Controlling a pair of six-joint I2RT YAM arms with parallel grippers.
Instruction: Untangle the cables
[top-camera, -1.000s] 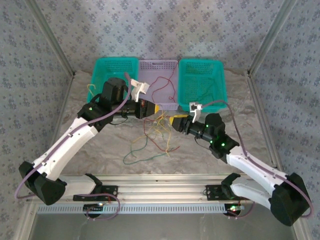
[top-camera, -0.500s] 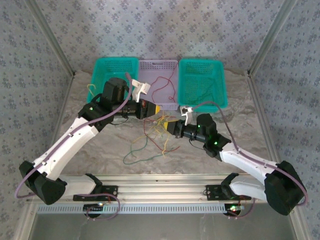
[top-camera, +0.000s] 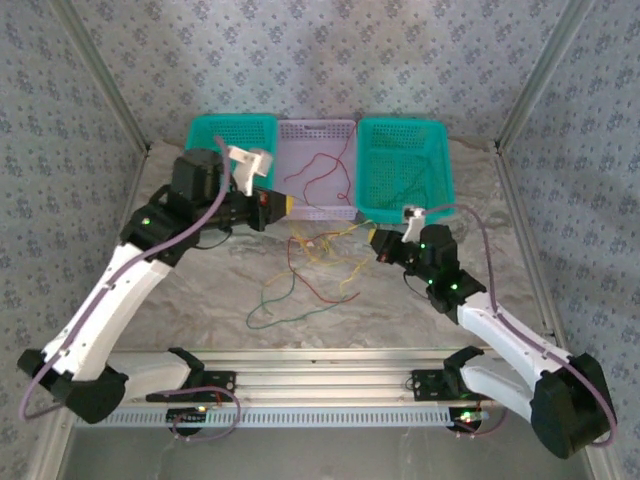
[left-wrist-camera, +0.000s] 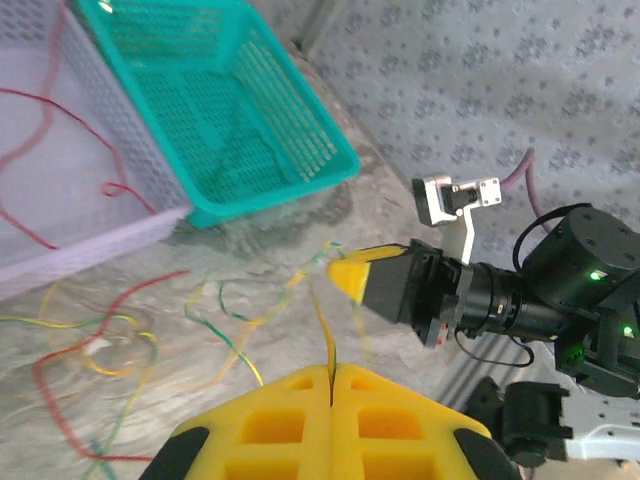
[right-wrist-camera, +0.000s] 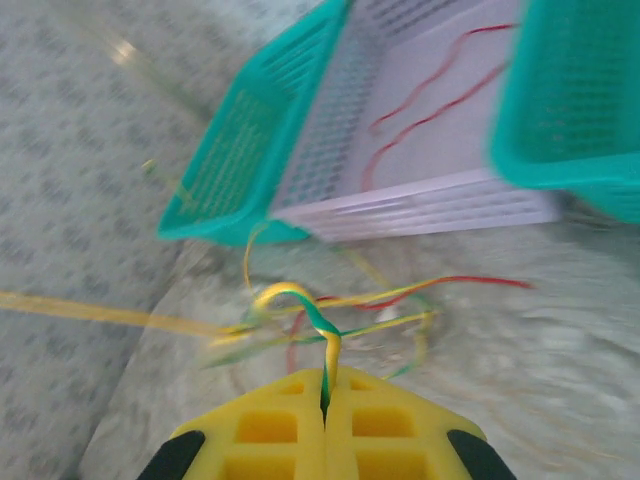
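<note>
- Left gripper (top-camera: 285, 203): its yellow fingers are pressed together on a thin yellow strand (left-wrist-camera: 323, 330). It has drawn back to the front left corner of the lilac plastic mesh basket (top-camera: 316, 124).
- Right gripper (top-camera: 372, 235): it has just closed and now pinches a yellow-green strand (right-wrist-camera: 329, 345) off the basket's front right corner.
- Tangle of thin red, green and yellow cables (top-camera: 315, 264): it lies on the crumpled pale surface (top-camera: 400, 300) just in front of the basket. The grippers are now farther apart, which probably begins to pull one wire free.

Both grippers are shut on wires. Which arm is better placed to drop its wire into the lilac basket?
Left, probably. The left gripper, shut on a thin wire, sits at the lilac basket's front wall; the right gripper, holding a yellow-green wire, is nearer the right teal basket.
</note>
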